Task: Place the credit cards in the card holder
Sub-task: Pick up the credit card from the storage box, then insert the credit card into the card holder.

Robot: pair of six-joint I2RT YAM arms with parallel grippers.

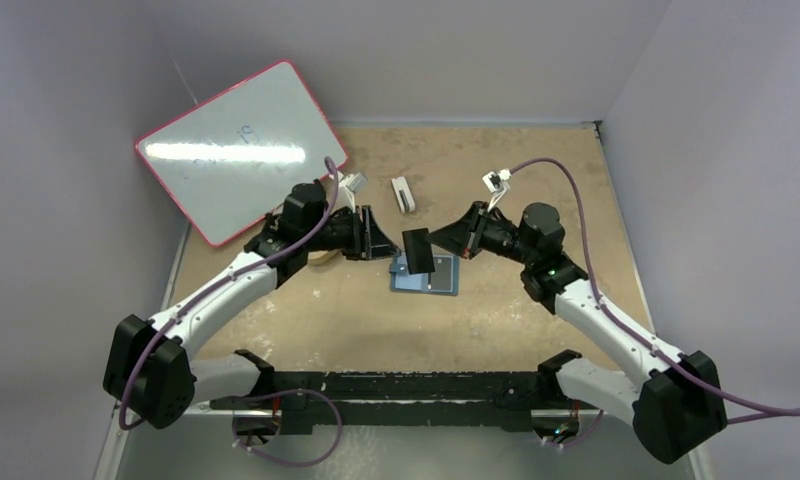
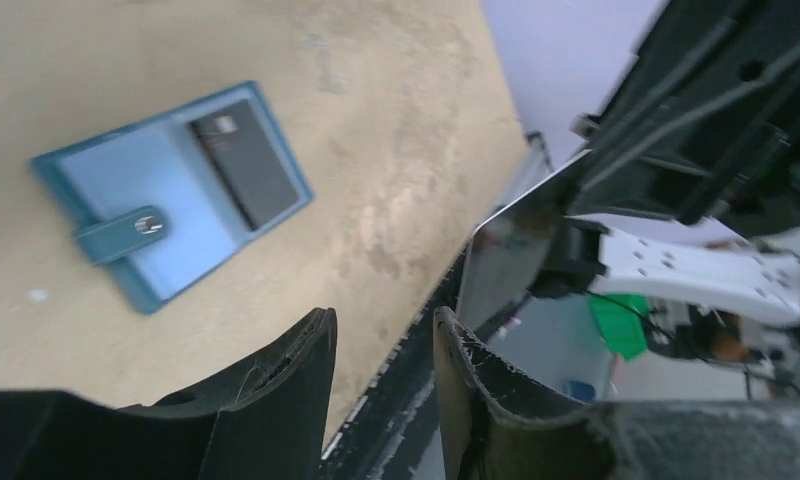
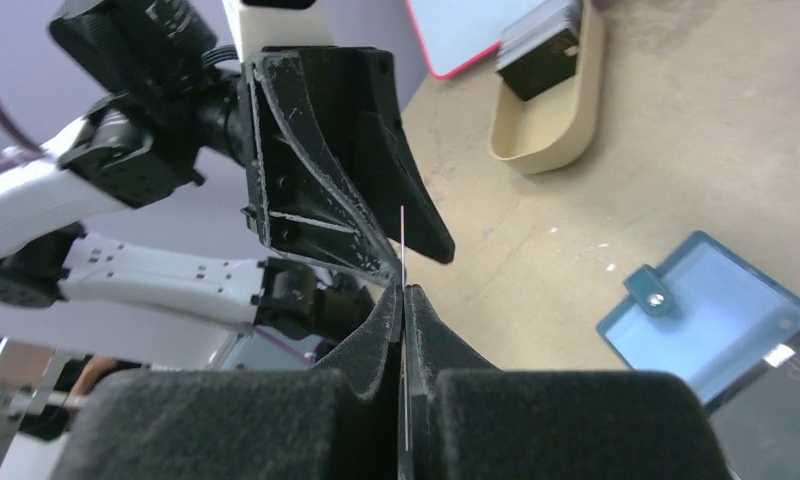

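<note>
1. Between the two arms, over the middle of the table [image 1: 316, 320], the right gripper [image 3: 403, 295] is pressed tight together on a credit card [image 2: 504, 262]. From its own camera the card is just a thin bright line running out past the fingertips.
2. Facing it, the left gripper [image 2: 383, 318] stands with its jaws apart and nothing between them. From the left wrist the glossy grey card sits beyond the tips, at 2 o'clock.
3. Whether the card's free edge touches the left fingers, I cannot tell. From the right wrist it rises just in front of them.
4. That card is up off the table, dark and tilted in the top view, with a gripper on either side.
5. Just at 6 o'clock from it lies the card holder [image 2: 126, 185]: teal, folded open and flat on the table.
6. A second card [image 2: 246, 160], dark, lies on the holder's right half in the left wrist view. The strap [image 2: 126, 232] with its round snap sticks out at the 7 o'clock side.
7. Out at 9 o'clock from the holder in the top view, the tan tray [image 3: 546, 140] peeks from under the left arm, with a stack of cards [image 3: 541, 45] standing in it.
8. At 12 o'clock from the held card sits a white block [image 1: 403, 193], well apart.
9. Far out at 10 o'clock, a red-rimmed whiteboard [image 1: 238, 150] leans at the corner.
</note>
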